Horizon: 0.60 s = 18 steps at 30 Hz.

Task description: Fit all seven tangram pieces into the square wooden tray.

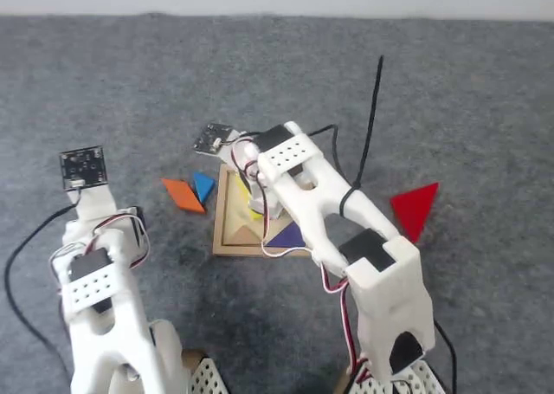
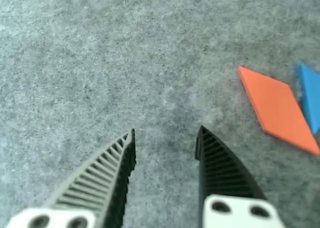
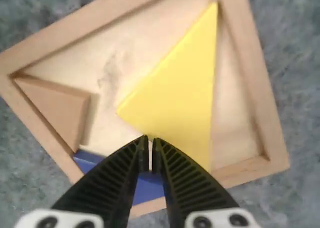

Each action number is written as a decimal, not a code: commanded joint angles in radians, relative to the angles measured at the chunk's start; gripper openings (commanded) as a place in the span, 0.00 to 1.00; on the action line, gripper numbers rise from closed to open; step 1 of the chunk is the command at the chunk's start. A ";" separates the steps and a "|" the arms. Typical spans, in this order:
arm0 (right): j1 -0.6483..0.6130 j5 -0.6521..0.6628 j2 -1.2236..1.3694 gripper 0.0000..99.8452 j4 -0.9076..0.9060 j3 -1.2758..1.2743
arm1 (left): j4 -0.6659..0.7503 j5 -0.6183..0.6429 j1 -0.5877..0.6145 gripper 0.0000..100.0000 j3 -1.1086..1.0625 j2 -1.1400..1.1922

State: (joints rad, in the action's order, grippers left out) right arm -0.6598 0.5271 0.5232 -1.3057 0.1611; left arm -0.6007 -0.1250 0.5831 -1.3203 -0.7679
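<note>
- While the right claw (image 3: 149, 143) sits closed over the tray (image 3: 260, 87), its tips meet the yellow triangle (image 3: 180, 97) lying inside.
- Left claw (image 2: 165, 138) gapes above the worktop (image 2: 100, 47), near the orange piece (image 2: 277, 110) and blue triangle (image 2: 311, 95).
- Red triangle (image 1: 415, 205) lies on the tray's other side, apart from it.

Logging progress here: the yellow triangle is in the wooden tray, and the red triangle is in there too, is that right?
Not quite. The yellow triangle is in the wooden tray, but the red triangle lies outside it on the grey carpet, as the high view shows.
</note>
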 commanded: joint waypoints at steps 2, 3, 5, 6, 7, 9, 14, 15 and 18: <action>0.061 0.219 -0.038 0.05 -0.079 0.038 | 0.025 0.012 0.002 0.18 0.038 -0.031; 0.065 0.252 -0.047 0.05 -0.094 0.038 | 0.025 0.012 0.002 0.18 0.038 -0.031; 0.081 0.298 -0.061 0.05 -0.097 0.038 | 0.025 0.012 0.000 0.18 0.038 -0.031; 0.088 0.319 -0.062 0.05 -0.088 0.038 | 0.025 0.012 0.000 0.18 0.038 -0.031; 0.097 0.336 -0.062 0.05 -0.067 0.038 | 0.025 0.012 0.000 0.18 0.038 -0.031; 0.113 0.344 -0.062 0.05 -0.016 0.038 | 0.025 0.012 0.002 0.18 0.038 -0.031; 0.122 0.341 -0.062 0.04 0.099 0.038 | 0.025 0.012 0.002 0.18 0.038 -0.031; 0.122 0.341 -0.062 0.04 0.127 0.038 | 0.025 0.012 0.002 0.18 0.038 -0.031; 0.122 0.341 -0.062 0.04 0.197 0.034 | 0.025 0.012 0.002 0.18 0.038 -0.031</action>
State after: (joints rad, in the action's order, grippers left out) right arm -0.5508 0.8523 0.5263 -1.1983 0.1642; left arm -0.6007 -0.1250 0.5861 -1.3203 -0.7679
